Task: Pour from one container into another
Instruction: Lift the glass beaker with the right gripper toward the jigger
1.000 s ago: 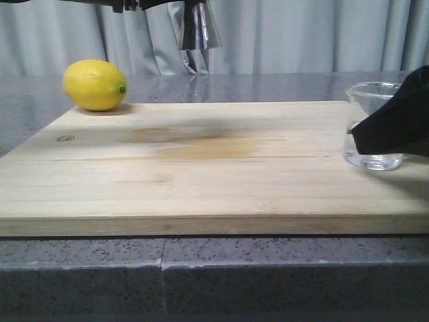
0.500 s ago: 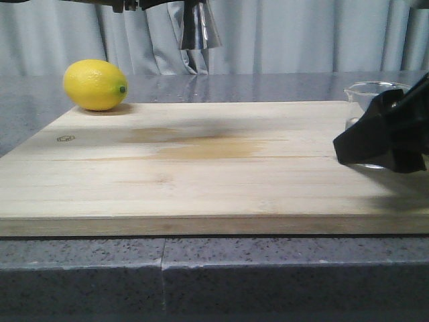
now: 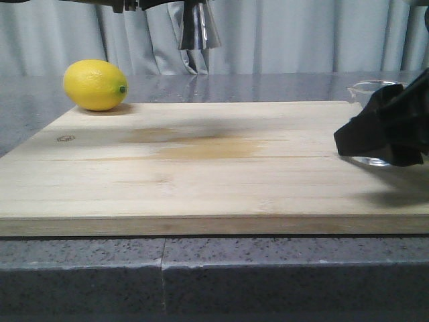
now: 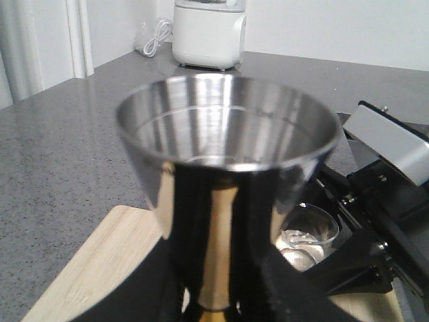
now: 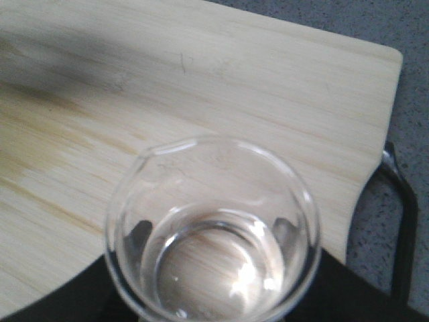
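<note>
Beaker [image 5: 213,228] liquid, wrist view only

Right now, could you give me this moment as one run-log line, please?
left gripper: holding jigger aloft | right gripper: around beaker on board | pour: not begun

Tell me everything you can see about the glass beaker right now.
The beaker is small, round and clear glass, with a thin rim and a slight pouring lip. A shallow layer of clear liquid seems to lie in its bottom. It stands upright near the right end of the wooden board, base on the wood. The right tool covers most of it from the front, leaving only rim and base showing, and dark pads show through the glass on either side, though whether they are gripping it cannot be told.
</note>
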Robot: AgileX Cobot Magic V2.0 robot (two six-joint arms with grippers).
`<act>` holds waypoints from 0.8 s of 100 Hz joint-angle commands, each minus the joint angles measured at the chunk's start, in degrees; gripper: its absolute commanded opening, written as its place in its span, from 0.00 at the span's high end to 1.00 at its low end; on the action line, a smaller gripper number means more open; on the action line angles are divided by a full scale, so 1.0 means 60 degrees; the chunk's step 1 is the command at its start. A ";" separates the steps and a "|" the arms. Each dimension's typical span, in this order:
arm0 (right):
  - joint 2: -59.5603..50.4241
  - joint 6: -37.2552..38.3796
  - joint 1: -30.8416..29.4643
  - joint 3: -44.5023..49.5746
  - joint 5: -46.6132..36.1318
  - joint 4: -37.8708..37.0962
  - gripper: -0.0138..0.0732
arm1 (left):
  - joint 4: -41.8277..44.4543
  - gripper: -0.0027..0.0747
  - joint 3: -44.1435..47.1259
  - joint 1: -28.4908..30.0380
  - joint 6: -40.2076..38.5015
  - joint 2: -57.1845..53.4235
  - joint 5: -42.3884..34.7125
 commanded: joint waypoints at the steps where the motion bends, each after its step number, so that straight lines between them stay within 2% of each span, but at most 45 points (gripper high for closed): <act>1: -0.0107 -0.0122 0.0006 -0.0241 -0.0665 -0.0025 0.53 | -0.0632 0.99 -0.0299 -0.0106 -0.0063 -0.0502 0.0607; 18: -0.0107 -0.0122 0.0006 -0.0241 -0.0621 -0.0025 0.61 | -0.0632 0.99 -0.0299 -0.0106 -0.0063 -0.0502 0.0607; 45: -0.0107 -0.0122 0.0006 -0.0326 -0.0601 -0.0062 0.61 | -0.0632 0.99 -0.0299 -0.0106 -0.0063 -0.0502 0.0671; 80: -0.0141 -0.0122 0.0006 -0.2218 0.1051 -0.1266 0.61 | -0.0561 0.99 -0.0299 -0.0106 -0.0063 -0.0502 0.1035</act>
